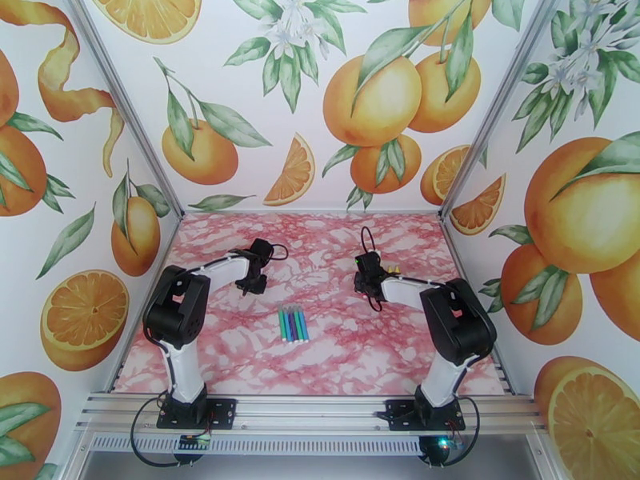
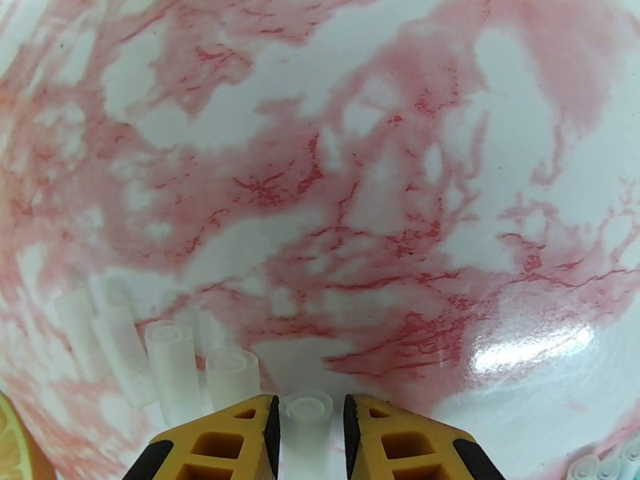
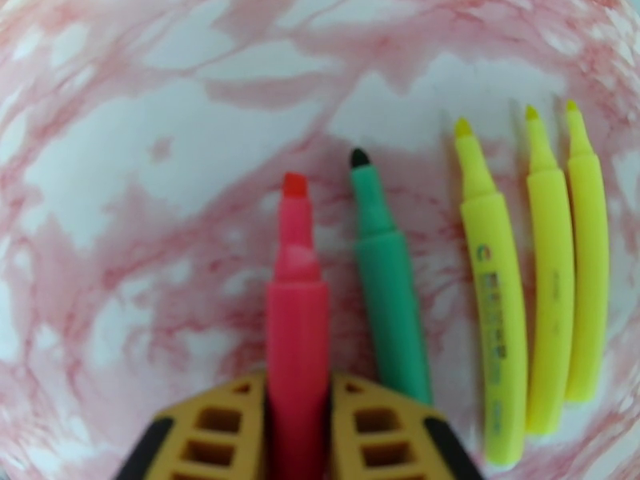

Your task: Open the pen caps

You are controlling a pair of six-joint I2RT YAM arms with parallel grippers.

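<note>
Left gripper set narrow, yellow fingers either side of a clear cap, its open end facing the camera; pinched or merely flanked, cannot tell. Just left of it, about four loose caps of the same clear plastic, lying side by side on the table, the far-left ones blurred. More caps at the lower right corner of that wrist view, cut off by the edge.

Right gripper clamped on a red marker, fingers pressed to both sides of the barrel, tip bare and pointing away from the wrist. Lifted or resting on the table, cannot tell. Just right of it, a green marker, bare-tipped too, close beside the red one. Further right, three yellow markers, side by side, tips bare, all pointing the same way, flat on the table.

From overhead: both grippers low over the tabletop, left one at left-middle, right one at right-middle, well apart. Between them and nearer the arm bases, a bunch of markers laid parallel, green, blue and purple among them; capped or not, too small to tell. Pink-and-white marbled table; walls printed with oranges and leaves.
</note>
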